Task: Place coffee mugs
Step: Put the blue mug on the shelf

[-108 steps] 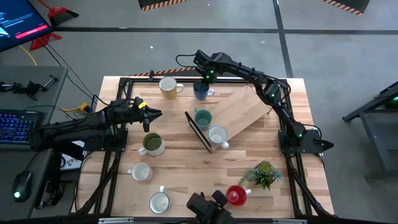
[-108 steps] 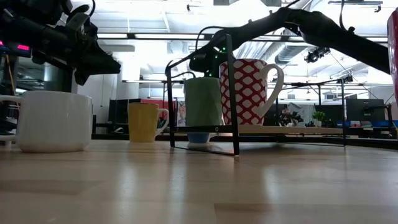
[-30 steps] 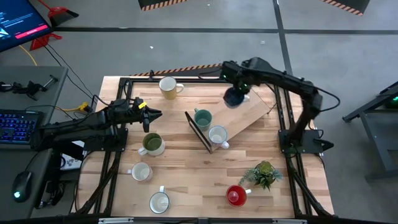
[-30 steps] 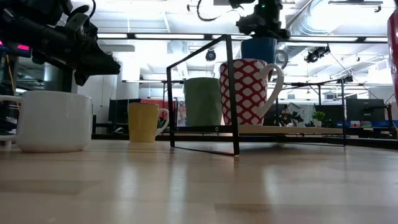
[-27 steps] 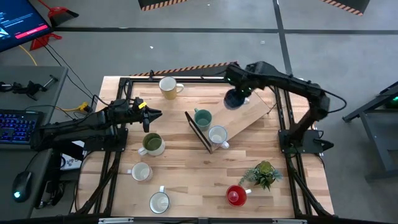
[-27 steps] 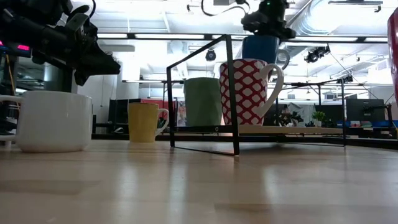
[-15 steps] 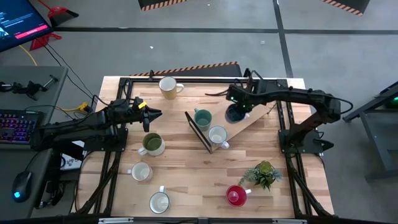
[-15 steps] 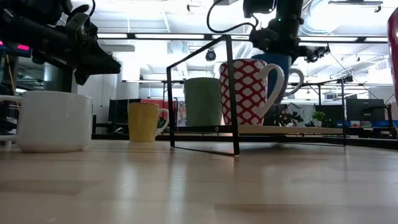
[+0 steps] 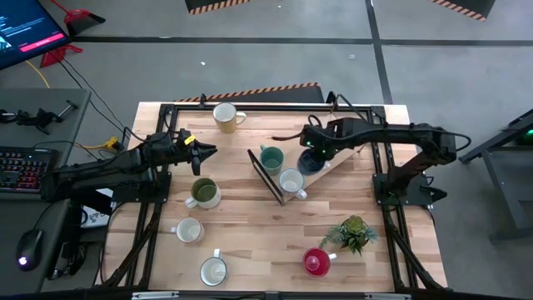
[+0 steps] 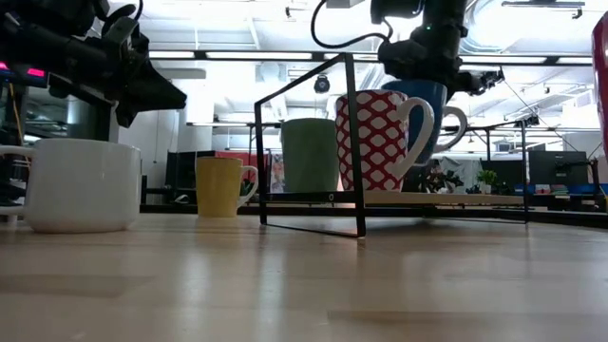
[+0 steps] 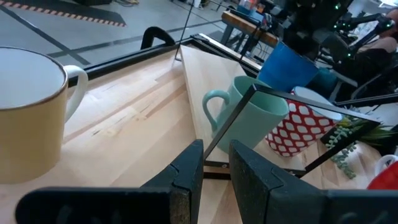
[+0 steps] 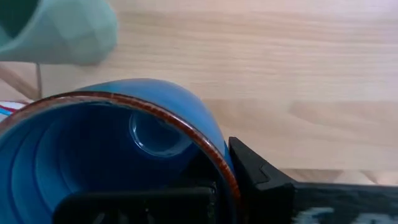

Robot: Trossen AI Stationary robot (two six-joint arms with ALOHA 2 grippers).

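Low view, nearest first: a white mug (image 10: 81, 185) stands on the table (image 10: 304, 285), with the yellow mug (image 10: 221, 186) farther back. Beyond, a red-patterned mug (image 10: 370, 141) and teal mug (image 10: 311, 155) sit on the raised wooden board (image 9: 337, 150). Just behind them the right gripper (image 9: 310, 143) is clamped on the blue mug's (image 10: 425, 114) rim, holding it above the board. The left gripper (image 9: 201, 153) hovers nearly closed and empty over the table's left side.

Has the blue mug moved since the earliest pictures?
Yes. The blue mug, gripped by the right hand, has left its spot beside the yellow mug at the far edge and now hangs close to the teal mug on the wooden rack.
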